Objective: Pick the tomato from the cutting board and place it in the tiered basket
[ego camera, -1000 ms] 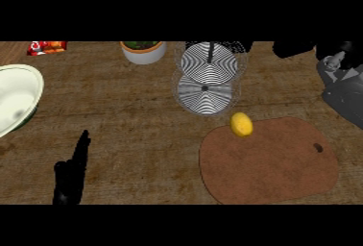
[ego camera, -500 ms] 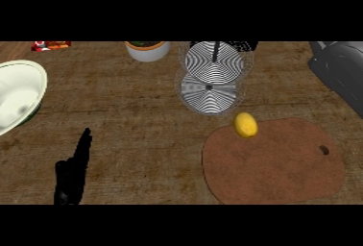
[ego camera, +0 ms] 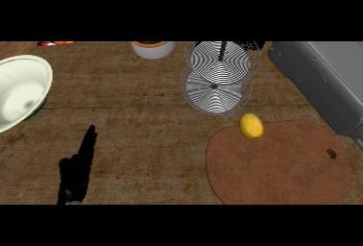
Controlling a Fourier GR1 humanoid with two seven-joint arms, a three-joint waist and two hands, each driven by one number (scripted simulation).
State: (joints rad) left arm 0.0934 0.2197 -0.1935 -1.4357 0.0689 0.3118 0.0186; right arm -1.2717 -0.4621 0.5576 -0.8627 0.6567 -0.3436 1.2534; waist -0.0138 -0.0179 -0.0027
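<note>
A small yellow oval fruit [ego camera: 251,126], the only thing on the board, lies at the far edge of the round brown cutting board [ego camera: 284,166]. Just beyond it stands the wire tiered basket [ego camera: 215,89] with striped round trays, the upper one [ego camera: 222,58] behind. My left hand [ego camera: 74,168] rests open at the lower left, fingers pointing up, far from the fruit. My right forearm [ego camera: 319,81] runs grey along the right side toward the top edge; its hand is cut off there, beside the basket's top.
A large white bowl [ego camera: 18,91] sits at the left edge. A white plant pot with an orange rim [ego camera: 152,48] stands at the back, and a red item [ego camera: 53,43] shows at the far back left. The counter is dark wood.
The right forearm has swung in over the right side, its hand passing out at the top. Everything sits slightly further right in view. The left hand and fruit stayed put.
</note>
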